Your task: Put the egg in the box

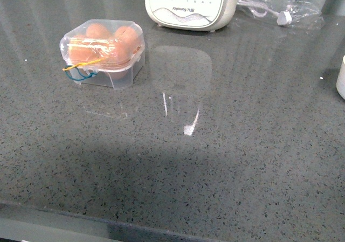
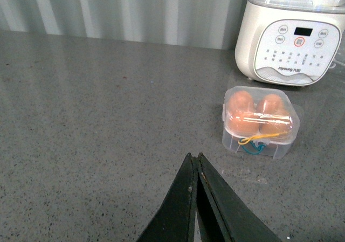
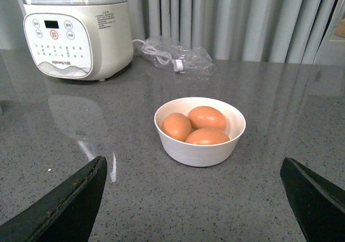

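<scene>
Nearest to us, in the left wrist view, the left gripper (image 2: 195, 157) has its two dark fingers pressed together, with nothing between them, and it hangs over bare grey counter (image 1: 226, 161). In the right wrist view the right gripper (image 3: 194, 182) is spread wide, its fingers (image 3: 73, 196) at the two edges of the picture, also empty.

A little further, in front of the right gripper, stands a white bowl (image 3: 186, 153) with three orange-brown eggs. We take the egg (image 3: 177, 126) lying on the side of the appliance as the one to move, though any of the three would serve.

We judge the egg to be light, stiff and smooth, so it may slip, and its shell will crack under a hard squeeze. We would hold it gently across its middle, coming from above.

Further on, to the left, is the box (image 1: 102, 53). Its clear lid looks closed, with yellow and blue bands on the front, and eggs already show inside; we cannot tell if a slot is free.

Farthest stand the white appliance (image 1: 188, 5) and a plastic bag with a cable (image 1: 277, 7).
</scene>
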`<act>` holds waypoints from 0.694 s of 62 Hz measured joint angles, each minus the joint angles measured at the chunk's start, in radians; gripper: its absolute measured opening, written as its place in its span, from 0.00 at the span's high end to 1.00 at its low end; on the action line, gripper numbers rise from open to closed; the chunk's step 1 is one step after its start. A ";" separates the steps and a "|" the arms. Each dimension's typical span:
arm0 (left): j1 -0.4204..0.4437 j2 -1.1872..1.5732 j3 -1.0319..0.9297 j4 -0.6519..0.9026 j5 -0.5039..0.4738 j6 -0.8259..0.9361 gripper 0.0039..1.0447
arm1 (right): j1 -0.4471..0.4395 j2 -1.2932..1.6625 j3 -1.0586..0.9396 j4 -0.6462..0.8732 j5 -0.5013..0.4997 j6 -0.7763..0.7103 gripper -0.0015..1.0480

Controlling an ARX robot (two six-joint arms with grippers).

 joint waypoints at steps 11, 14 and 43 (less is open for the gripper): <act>0.000 -0.053 -0.050 0.000 0.000 0.000 0.97 | 0.000 0.000 0.000 0.000 0.000 0.000 0.07; 0.000 -0.064 -0.059 0.000 0.000 0.000 0.97 | 0.000 0.000 0.000 0.000 0.000 0.000 0.07; 0.000 -0.181 -0.128 -0.045 0.000 0.000 0.97 | 0.000 0.000 0.000 0.000 0.000 0.000 0.07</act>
